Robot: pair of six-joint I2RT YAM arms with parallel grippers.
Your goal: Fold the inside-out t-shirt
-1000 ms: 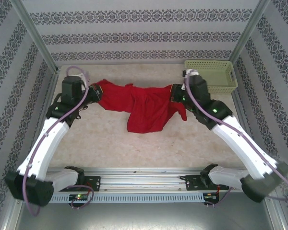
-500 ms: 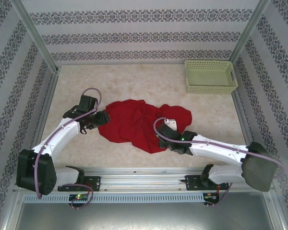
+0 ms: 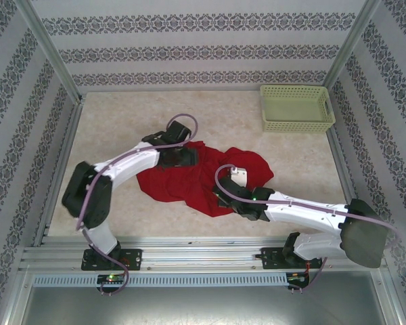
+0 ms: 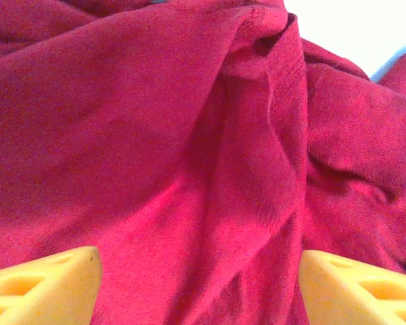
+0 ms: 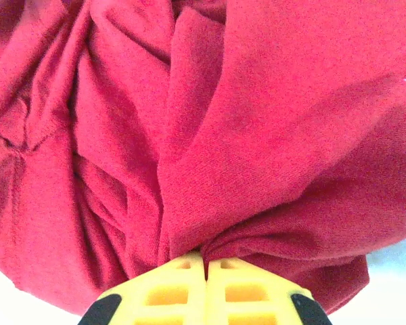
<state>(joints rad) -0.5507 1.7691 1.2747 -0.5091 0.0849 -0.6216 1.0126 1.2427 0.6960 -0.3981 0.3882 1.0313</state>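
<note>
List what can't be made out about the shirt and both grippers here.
- Top external: the t-shirt is crumpled; its own folds bury sleeves and neck trim.
- Left wrist: the open left gripper hangs over cloth; contact can't be judged, and frame edges crop the t-shirt.
- Right wrist: the right gripper is shut on a fold; the layers pinched are hidden inside.

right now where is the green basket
In the top view the pale green basket sits in the far right corner of the table, well apart from the red t-shirt bunched mid-table.
</note>
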